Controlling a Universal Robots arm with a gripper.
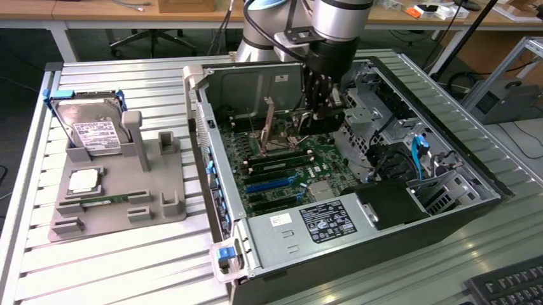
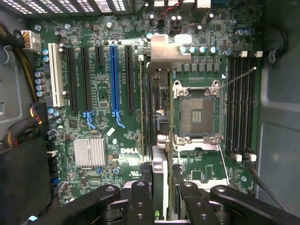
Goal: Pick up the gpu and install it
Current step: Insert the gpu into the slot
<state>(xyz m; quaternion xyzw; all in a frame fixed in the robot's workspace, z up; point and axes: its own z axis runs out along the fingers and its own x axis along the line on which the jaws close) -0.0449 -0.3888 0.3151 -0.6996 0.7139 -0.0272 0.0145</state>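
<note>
The gpu (image 2: pixel 161 140) is seen edge-on in the wrist view, a thin card whose silver end bracket (image 2: pixel 169 49) points away from the camera. My gripper (image 2: pixel 162 190) is shut on it, with black fingers (image 2: pixel 140 199) pressed on both faces. The card hangs over the green motherboard (image 2: pixel 101 101), between the black expansion slots and the empty CPU socket (image 2: pixel 197 112). A blue slot (image 2: pixel 114 77) lies a little to one side of it. In the exterior view my gripper (image 1: pixel 324 109) reaches down into the open computer case (image 1: pixel 212 136), low over the motherboard (image 1: pixel 293 168).
At the exterior view's left stands a grey fixture (image 1: pixel 161 190) holding a silver hard drive (image 1: pixel 95 130), a CPU chip (image 1: pixel 82 181) and a memory stick (image 1: pixel 98 202). The power supply (image 1: pixel 309 225), drive cages (image 1: pixel 365 121) and cables (image 1: pixel 416 155) crowd the case. A keyboard (image 1: pixel 509 286) lies at the front.
</note>
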